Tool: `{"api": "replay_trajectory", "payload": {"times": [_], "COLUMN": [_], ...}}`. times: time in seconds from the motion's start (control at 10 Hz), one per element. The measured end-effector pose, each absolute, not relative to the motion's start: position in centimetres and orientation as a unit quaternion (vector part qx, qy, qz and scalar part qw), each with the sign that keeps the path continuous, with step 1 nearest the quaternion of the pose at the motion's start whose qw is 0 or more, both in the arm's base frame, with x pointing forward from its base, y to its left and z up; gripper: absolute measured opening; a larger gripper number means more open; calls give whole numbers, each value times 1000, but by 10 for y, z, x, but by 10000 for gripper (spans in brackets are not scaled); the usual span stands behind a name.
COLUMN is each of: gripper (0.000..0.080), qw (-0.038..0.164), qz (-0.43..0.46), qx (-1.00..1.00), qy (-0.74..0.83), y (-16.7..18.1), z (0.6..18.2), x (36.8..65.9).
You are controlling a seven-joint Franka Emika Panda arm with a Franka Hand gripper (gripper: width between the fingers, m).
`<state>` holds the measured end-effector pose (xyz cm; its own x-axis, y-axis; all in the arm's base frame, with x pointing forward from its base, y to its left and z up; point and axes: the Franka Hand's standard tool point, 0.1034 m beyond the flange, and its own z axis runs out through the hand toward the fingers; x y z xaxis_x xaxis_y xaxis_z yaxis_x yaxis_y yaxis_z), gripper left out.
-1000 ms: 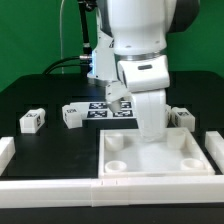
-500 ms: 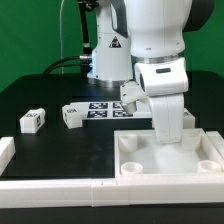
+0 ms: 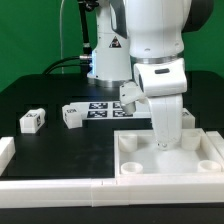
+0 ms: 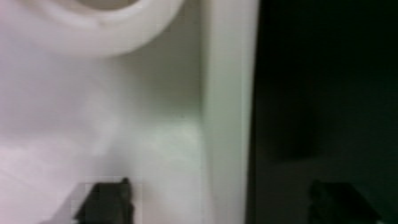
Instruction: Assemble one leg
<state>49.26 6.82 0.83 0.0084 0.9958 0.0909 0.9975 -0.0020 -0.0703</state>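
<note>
Two legs, small white blocks with marker tags, lie on the black table at the exterior view's left [image 3: 32, 121] [image 3: 71, 116]. A third leg [image 3: 186, 118] shows partly behind the arm. My gripper [image 3: 166, 143] is lowered onto the large white square tray-like piece [image 3: 140, 170] with round corner sockets. In the wrist view the gripper [image 4: 217, 203] is open, its dark fingertips [image 4: 107, 201] standing wide apart on either side of the tray's raised rim [image 4: 228, 120], with gaps to it. No leg is held.
The marker board [image 3: 100, 108] lies flat behind the tray near the robot base. Long white bars edge the table at the front [image 3: 60, 184] and the exterior view's left [image 3: 5, 150].
Since one second ago the arm and the tray-like piece have shifted together toward the exterior view's right. Over the last half second my gripper opened.
</note>
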Motion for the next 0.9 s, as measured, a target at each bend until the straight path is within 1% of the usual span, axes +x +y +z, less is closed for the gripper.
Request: {"api": "replay_trajectory", "payload": {"times": [0.1,0.2,0.3,0.7,0.8,0.9], "gripper": [555,630,644,649,649,649], "qw": [57,57,57,56,48,41], "qz": [-7,-7,-7,-8,-15,-16], "qx": [-708,-708,-708,-710,-718,-729], "qy": [-704,-704,-704,-702,-694,-683], "y": [68,68,68,66,64,64], "z": [8,8,8,9,14,25], "x": [493,493,493,492,486,478]}}
